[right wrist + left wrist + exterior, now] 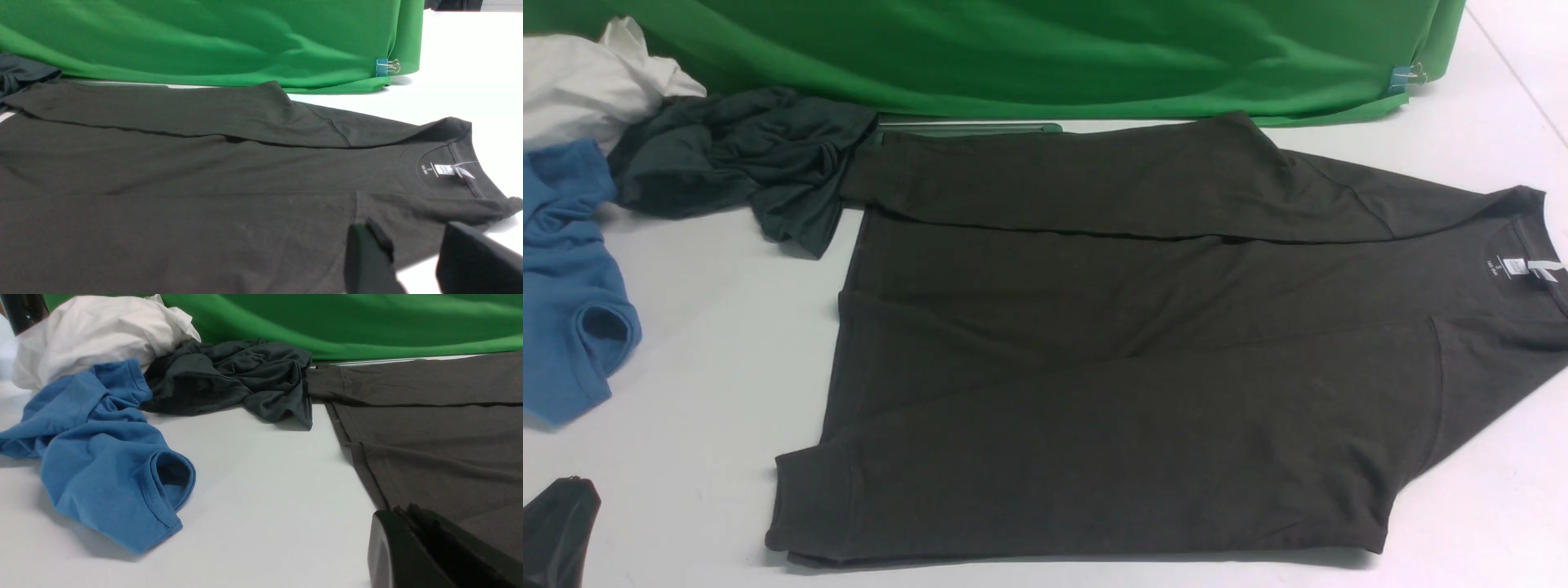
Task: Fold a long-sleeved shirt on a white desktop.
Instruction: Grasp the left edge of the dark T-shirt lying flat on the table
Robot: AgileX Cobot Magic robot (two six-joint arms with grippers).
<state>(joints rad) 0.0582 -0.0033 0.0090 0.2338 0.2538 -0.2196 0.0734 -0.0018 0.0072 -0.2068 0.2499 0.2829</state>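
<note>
Broadly, the long-sleeved shirt (1135, 343) lay across the bench (703, 327), its near edge to the right of the clenched left tool (402, 510). The right tool (410, 228) stood parted and empty-jawed; bare bench separated the shirt's hem from the blue garment (572, 286).

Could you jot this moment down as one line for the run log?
shirt: sleeves folded inward, neck label showing | left gripper: shut | right gripper: open, empty
</note>
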